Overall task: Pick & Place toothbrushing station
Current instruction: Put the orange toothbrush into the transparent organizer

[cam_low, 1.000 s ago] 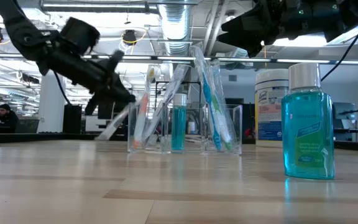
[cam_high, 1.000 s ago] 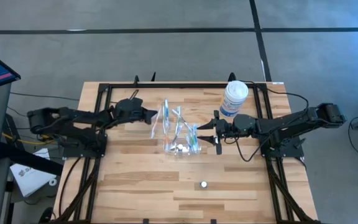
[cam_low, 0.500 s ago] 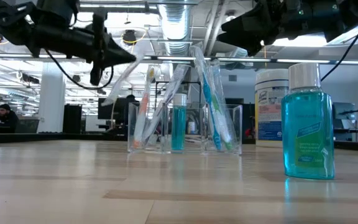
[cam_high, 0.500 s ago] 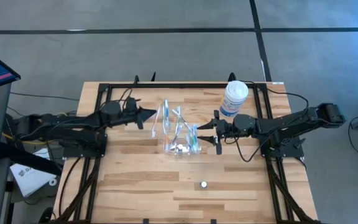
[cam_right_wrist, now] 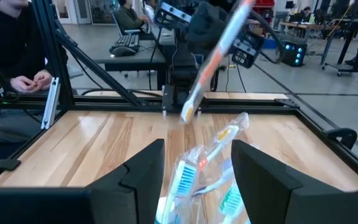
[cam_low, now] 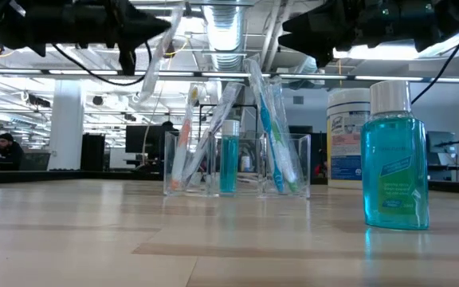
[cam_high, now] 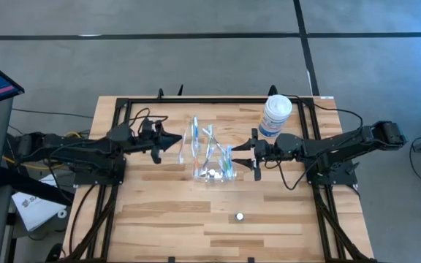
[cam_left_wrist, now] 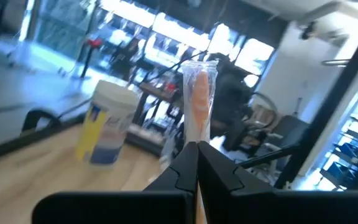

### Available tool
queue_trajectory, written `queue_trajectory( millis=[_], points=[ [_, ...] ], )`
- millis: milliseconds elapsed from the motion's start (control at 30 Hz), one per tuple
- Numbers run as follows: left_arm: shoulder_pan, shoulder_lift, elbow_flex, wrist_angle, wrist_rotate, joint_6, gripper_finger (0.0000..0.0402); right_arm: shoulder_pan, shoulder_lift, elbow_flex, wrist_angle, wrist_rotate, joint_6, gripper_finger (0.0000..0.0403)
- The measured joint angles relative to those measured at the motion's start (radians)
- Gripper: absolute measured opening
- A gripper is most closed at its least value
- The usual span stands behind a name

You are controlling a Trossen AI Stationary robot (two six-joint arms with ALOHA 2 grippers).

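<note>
A wrapped toothbrush [cam_left_wrist: 197, 106] with an orange head is pinched in the left tool [cam_high: 168, 142] — fingers closed partway up it, a long part hanging below — and held in the air just left of the clear holder [cam_high: 212, 172]. The holder stands mid-surface [cam_high: 159, 212] with several brushes [cam_low: 271, 131] leaning in its compartments and a blue-filled tube [cam_low: 229, 157] upright between them. The right tool [cam_high: 241, 155] hovers just right of the holder, fingers spread and empty. Behind it stands a white tub [cam_high: 275, 115]; nearer the front, a mouthwash bottle [cam_low: 395, 158].
</note>
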Motion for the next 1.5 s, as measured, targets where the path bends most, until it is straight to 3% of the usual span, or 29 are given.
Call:
queue_trajectory(
  millis=[200, 400, 667, 1167, 1500],
  points=[
    [-0.033, 0.000, 0.000, 0.047, 0.000, -0.049, 0.0000, 0.011, 0.000, 0.025, -0.010, 0.000, -0.063, 0.0177],
    [-0.032, 0.010, 0.000, 0.047, -0.042, -0.110, 0.0000, 0.055, 0.000, 0.114, -0.173, 0.003, -0.202, 0.0170],
    [-0.032, 0.055, 0.003, 0.054, -0.060, -0.287, 0.0000, 0.136, 0.000, 0.181, -0.265, 0.105, -0.380, 0.0129],
    [-0.025, 0.239, 0.175, 0.053, 0.125, -0.499, 0.0000, 0.216, 0.031, 0.231, -0.279, 0.131, -0.601, 0.0113],
    [-0.006, 0.376, 0.270, 0.045, 0.203, -0.522, 0.0000, 0.296, 0.198, 0.339, -0.297, 0.362, -0.799, 0.0114]
  ],
)
